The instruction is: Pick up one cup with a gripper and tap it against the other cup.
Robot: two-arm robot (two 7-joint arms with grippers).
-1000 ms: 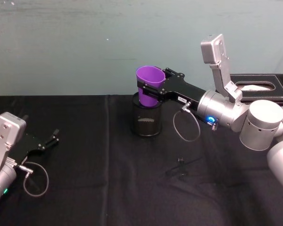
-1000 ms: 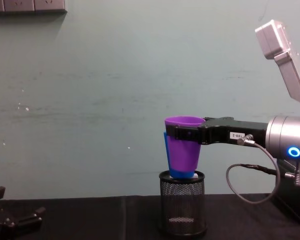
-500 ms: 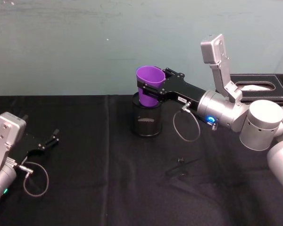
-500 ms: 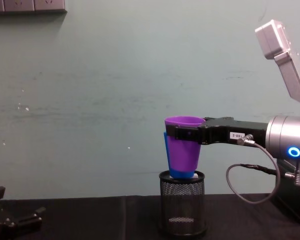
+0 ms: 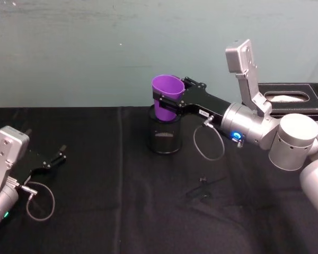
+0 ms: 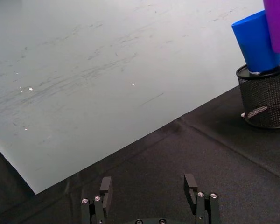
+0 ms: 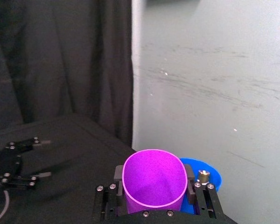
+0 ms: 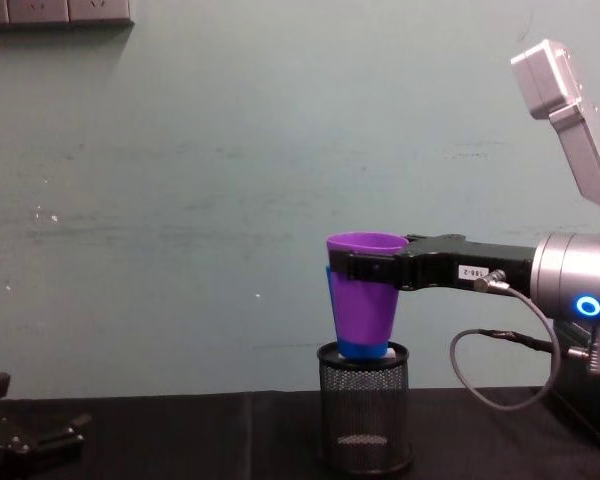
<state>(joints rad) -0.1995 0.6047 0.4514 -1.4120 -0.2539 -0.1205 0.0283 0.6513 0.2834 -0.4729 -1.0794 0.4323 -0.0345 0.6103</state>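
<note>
At the near left edge of the bench, the left pincer is parked above the black cloth, fingers spread and holding nothing. A small dark part lies on the cloth nearer the middle. Farther back stands the black wire-mesh pen holder. The blue cup sits upright on top of this holder, its base at the rim. Above the holder, the right pincer is clenched on the purple cup, one finger on each side just below the rim. The purple cup hangs upright in front of the blue cup; from the chest view the two appear touching or just apart, and contact cannot be confirmed. Both cups look light, thin-walled and smooth. Judgement: grip near the rim, where the wall is stiffest, with moderate force, since a tapered glossy wall may slip downward.
</note>
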